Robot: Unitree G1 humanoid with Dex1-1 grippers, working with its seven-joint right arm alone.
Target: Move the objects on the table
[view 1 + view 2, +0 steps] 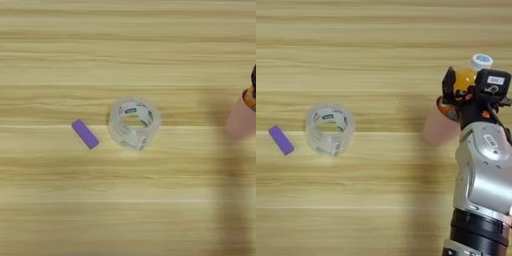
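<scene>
Far left, the purple bar (pixel 281 140) lies untouched on the table (pixel 125 210), with a clear tape roll (pixel 329 129) just right of it. Over on the right, the gripper (pixel 463 90) is clamped on the orange container (pixel 465 79) (pale cap up), right above the pink cup (pixel 440 127). Looks half done: the bar is left.

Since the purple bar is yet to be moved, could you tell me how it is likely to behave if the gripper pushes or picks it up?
The purple bar lies flat on the table, so it would probably slide rather than roll or tip. It looks small and thin, so likely light, though its low profile may make pinching it awkward. It sits apart from the tape roll, so a short push should meet nothing.
</scene>
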